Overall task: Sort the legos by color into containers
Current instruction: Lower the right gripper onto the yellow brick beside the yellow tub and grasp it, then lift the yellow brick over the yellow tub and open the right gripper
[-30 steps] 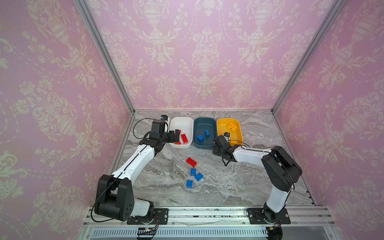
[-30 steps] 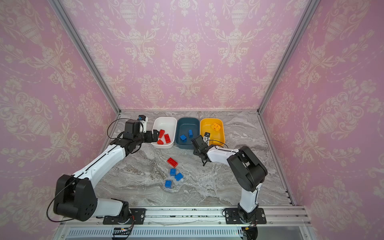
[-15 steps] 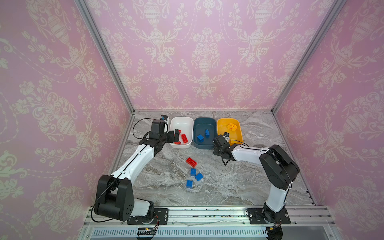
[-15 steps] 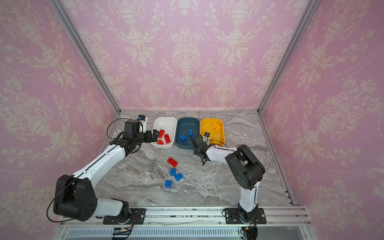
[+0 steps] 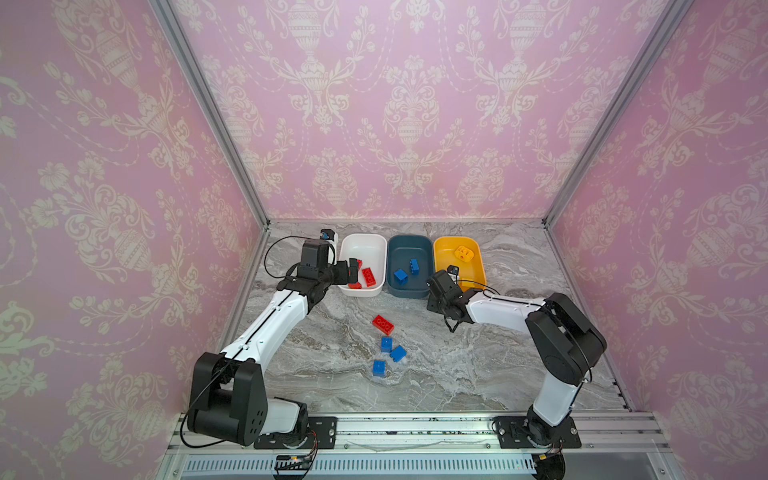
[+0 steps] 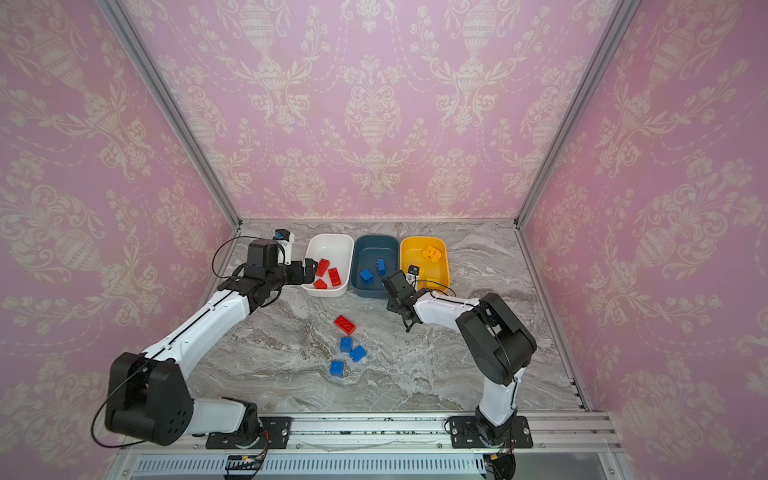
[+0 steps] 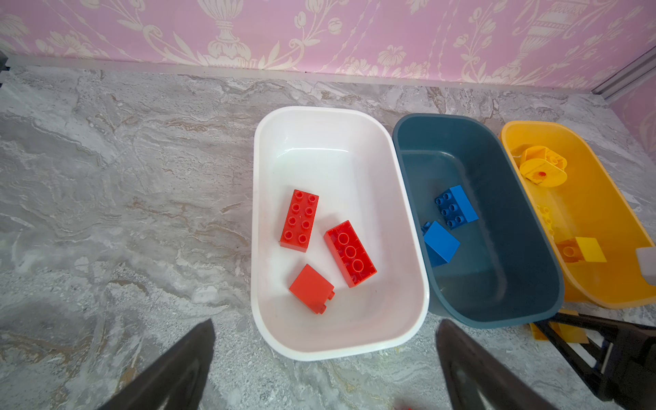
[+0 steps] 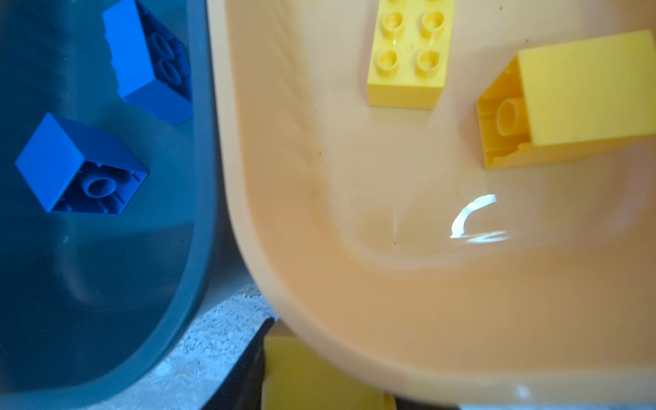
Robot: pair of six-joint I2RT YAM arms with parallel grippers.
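Yellow brick (image 8: 319, 372) sits on the desk (image 5: 457, 374) just beside the yellow tub (image 8: 390, 301); your right end effector (image 7: 557, 328) has just clenched on it, so lifting it in looks next. Your left end effector (image 7: 324, 320) hangs released, empty.

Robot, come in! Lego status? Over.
Left pincer open at white tub. Right pincer shut on yellow brick, just outside yellow tub. One red brick, three blue bricks loose on table. Nothing seen blocking.

No lettering, brand or number is legible anywhere. The round sticker on the rounded yellow plastic brick (image 7: 543, 172), lying in the yellow-orange plastic tub (image 7: 610, 213), shows only an orange-red blotch.
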